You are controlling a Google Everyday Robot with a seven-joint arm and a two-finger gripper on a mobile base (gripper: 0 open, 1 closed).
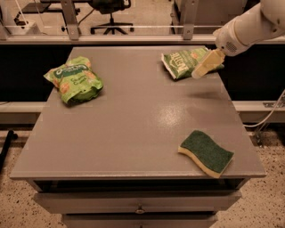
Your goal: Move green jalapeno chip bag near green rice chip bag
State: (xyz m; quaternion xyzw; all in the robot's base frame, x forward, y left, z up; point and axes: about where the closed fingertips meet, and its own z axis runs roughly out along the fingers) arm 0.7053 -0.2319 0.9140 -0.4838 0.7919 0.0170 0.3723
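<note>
The green jalapeno chip bag [185, 63] lies flat at the far right of the grey table [129, 116], darker green with white lettering. The green rice chip bag [74, 79] is a puffy lime-green bag at the far left of the table. My gripper [198, 72] has pale yellow fingers and comes in from the upper right on a white arm. It hangs over the right part of the jalapeno bag, hiding some of it. It does not touch the bag.
A dark green sponge with a yellow base [206, 152] lies near the table's front right corner. The table has drawers below its front edge. Behind the table are a rail, posts and an office chair [109, 11].
</note>
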